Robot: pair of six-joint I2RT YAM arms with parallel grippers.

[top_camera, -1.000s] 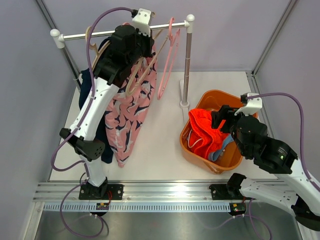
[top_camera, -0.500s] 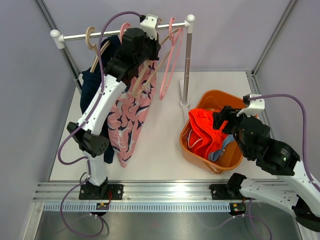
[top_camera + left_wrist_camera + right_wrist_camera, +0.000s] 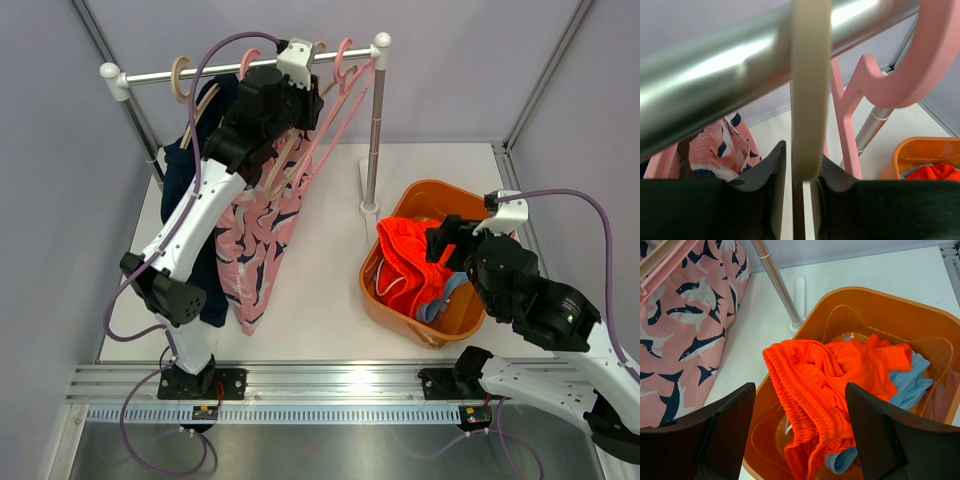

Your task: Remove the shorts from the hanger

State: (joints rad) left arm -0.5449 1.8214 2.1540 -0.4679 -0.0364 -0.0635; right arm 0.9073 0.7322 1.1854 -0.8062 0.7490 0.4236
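Note:
The pink shorts with a dark navy pattern [image 3: 258,235] hang from a cream hanger [image 3: 807,90] whose hook lies over the metal rail [image 3: 150,72]. My left gripper [image 3: 801,167] is up at the rail, opening around that hook's stem. The dark navy shorts [image 3: 178,175] hang on a tan hanger at the rail's left end. The bright orange shorts [image 3: 835,380] and light blue shorts [image 3: 912,380] lie in the orange tub [image 3: 460,320]. My right gripper [image 3: 799,390] is open and empty just above the tub.
Empty pink hangers [image 3: 345,65] hang at the rail's right end, close beside my left gripper; one pink hook [image 3: 900,75] shows in the left wrist view. The rack's upright post [image 3: 375,130] stands between the hanging shorts and the tub.
My left gripper has moved slightly down and right with the cream hanger and pink shorts, keeping the hook at the rail. The right arm has barely moved.

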